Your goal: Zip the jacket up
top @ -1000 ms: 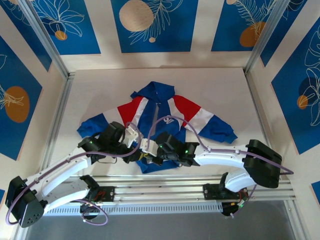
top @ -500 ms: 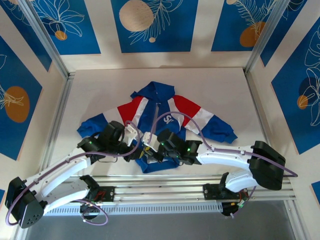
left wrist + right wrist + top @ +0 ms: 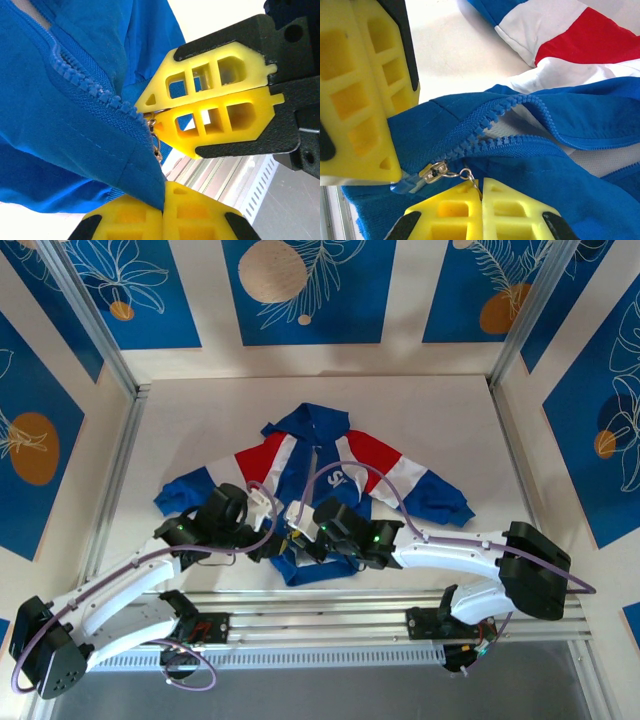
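Observation:
The blue jacket [image 3: 300, 455], with red and white panels, lies flat in the middle of the table, collar away from me. At its bottom hem my two grippers meet. My left gripper [image 3: 163, 196] is shut on the blue hem corner [image 3: 142, 175] beside the zipper's foot. My right gripper [image 3: 481, 187] is shut on the wire ring of the zipper pull [image 3: 466, 174]. The metal slider [image 3: 433, 171] sits at the bottom of the zipper. Above it the two rows of blue teeth [image 3: 490, 125] spread apart. From above, the left gripper [image 3: 280, 540] and right gripper [image 3: 298, 538] nearly touch.
A metal rail frame [image 3: 330, 620] runs along the near edge just below the hem. Aluminium posts [image 3: 120, 470] and patterned walls [image 3: 300, 290] close in the table [image 3: 420, 410] at the sides and back. The jacket's sleeves [image 3: 440, 500] spread left and right.
The right gripper has shifted slightly right and away, and the white chest logo has come into sight. The left arm has barely moved.

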Tool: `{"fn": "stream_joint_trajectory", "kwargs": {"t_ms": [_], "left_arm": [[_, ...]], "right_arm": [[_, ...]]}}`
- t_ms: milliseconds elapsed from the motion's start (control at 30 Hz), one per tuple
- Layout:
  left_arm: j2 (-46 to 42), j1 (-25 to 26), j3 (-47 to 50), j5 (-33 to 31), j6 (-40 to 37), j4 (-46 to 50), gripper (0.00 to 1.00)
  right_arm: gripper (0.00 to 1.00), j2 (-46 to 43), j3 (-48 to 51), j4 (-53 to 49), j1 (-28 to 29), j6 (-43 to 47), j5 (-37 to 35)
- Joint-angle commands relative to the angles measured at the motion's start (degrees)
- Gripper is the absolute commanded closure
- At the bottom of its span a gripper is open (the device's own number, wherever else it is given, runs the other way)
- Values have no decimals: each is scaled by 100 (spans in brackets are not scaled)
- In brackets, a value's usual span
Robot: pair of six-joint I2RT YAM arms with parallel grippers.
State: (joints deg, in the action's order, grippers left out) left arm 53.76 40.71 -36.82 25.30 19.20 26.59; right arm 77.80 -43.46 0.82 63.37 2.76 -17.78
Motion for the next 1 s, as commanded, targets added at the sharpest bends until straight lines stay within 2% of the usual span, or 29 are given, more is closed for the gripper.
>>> {"fn": "stream_joint_trajectory", "kwargs": {"t_ms": [0, 100, 133, 200, 267, 400, 533, 667, 833, 967], "left_arm": [[-104, -16, 145, 325, 88, 467, 100], [-158, -19, 173, 137, 189, 435, 100], [-192, -19, 175, 25, 259, 427, 96], [-268, -21, 197, -106, 385, 424, 76], [-404, -20, 234, -364, 619, 471, 62], [-924, -28, 422, -1006, 1340, 548, 48], [-1661, -28, 845, -1543, 2427, 477, 46], [-2137, 5, 1399, -1412, 3416, 0, 46], [-2203, 108, 1602, -1449, 3515, -306, 46], [-2203, 113, 1729, -1483, 3415, -769, 51]], "right_arm": [[100, 7, -153, 82, -125, -104, -244], [100, 35, -130, 133, -153, -13, 483], [100, 89, -163, 80, -156, -19, 627], [100, 182, -206, 2, -145, -51, 806], [100, 256, -222, -15, -135, -111, 958], [100, 419, -308, -120, -136, -210, 1240], [100, 660, -412, -196, -136, -275, 1620], [100, 947, -568, -215, -121, -333, 1890], [100, 1149, -731, -208, -87, -338, 1928], [100, 1176, -804, -267, -87, -304, 1851]]}}
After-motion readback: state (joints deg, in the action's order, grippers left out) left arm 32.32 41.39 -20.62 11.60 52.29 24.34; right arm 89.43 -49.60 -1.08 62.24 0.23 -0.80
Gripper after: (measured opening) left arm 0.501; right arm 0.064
